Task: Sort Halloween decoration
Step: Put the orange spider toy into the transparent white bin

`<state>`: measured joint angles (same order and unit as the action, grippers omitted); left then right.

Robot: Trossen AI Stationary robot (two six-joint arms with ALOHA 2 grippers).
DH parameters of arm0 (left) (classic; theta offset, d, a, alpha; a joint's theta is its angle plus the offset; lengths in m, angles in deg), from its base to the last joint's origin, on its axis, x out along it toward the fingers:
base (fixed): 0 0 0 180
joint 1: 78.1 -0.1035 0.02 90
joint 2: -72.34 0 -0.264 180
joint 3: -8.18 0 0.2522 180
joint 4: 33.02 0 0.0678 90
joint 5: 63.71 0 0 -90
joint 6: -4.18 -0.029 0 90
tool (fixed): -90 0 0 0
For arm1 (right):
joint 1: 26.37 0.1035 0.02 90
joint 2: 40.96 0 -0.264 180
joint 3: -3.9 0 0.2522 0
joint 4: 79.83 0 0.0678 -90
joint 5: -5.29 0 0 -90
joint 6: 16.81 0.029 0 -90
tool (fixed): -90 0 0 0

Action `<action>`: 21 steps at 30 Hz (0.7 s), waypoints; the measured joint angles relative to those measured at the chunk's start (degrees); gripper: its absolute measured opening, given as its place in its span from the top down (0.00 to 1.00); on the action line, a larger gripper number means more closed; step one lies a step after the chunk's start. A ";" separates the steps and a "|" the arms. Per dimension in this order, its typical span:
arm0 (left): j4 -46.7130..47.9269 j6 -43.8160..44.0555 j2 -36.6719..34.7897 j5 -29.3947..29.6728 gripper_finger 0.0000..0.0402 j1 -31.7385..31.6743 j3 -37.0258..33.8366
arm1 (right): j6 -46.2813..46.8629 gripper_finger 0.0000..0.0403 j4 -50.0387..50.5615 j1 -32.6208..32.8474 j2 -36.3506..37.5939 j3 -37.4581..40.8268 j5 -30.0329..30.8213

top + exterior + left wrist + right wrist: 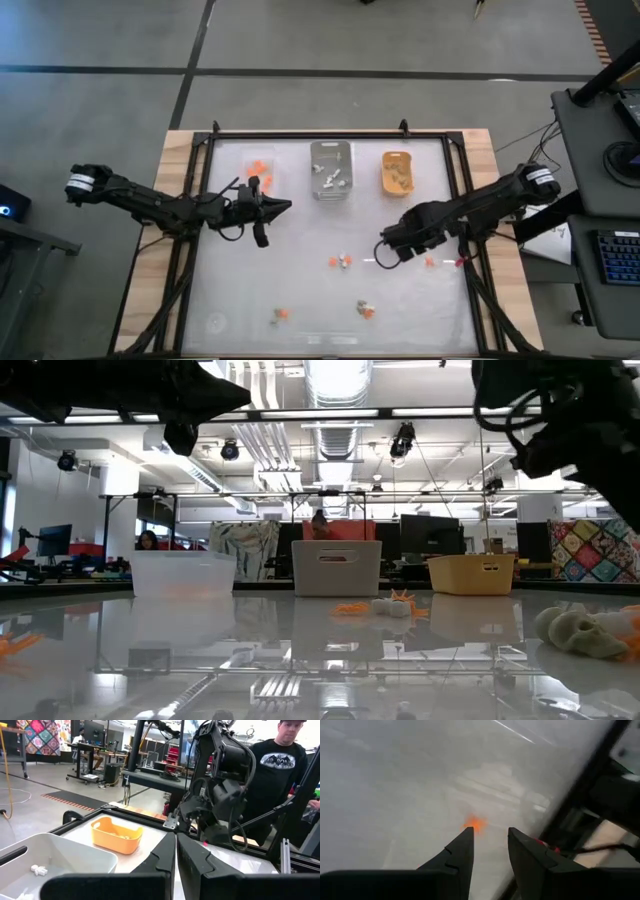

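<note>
Table (300,300) fills the centre of the high view, glossy white top inside a black frame. My left arm comes in from frame left, my right arm from frame right, both dark, both held above the surface. Three trays sit in a row along the upper edge of the table: clear tray (258,170) on the left with orange bits inside, grey tray (331,169) in the middle with white pieces inside, orange-yellow tray (397,172) on the right with tan pieces inside. A person in a dark printed shirt (280,765) stands beyond the table in the left wrist view. My left gripper (283,208) sits just below the clear tray, pointing toward frame centre, jaws pressed together, nothing in them. My right gripper (383,252) is right of centre, fingers a narrow gap apart, nothing between them. In the right wrist view a small orange trinket (475,823) lies on the table just past my fingertips (465,836), not touching them. Loose Halloween decoration is scattered over the lower half of the table: a white and orange pair (341,261) at centre, an orange piece (430,262) near the right edge, more at lower centre (366,309) and lower left of centre (279,316).
</note>
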<state>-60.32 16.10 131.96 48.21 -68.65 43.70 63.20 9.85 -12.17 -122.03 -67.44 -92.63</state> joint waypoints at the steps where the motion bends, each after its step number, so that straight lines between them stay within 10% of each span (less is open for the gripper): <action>1: 0.00 0.00 0.00 0.01 1.00 -0.01 0.00 | 0.21 0.73 0.89 0.37 -0.29 0.00 -0.09; 21: 0.48 0.68 0.00 0.00 1.00 -0.01 -0.04 | 9.97 0.67 -6.38 10.52 -7.63 1.01 -0.66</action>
<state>-59.84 16.78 131.96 48.20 -68.65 43.65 73.16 3.47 -1.66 -129.66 -66.43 -93.28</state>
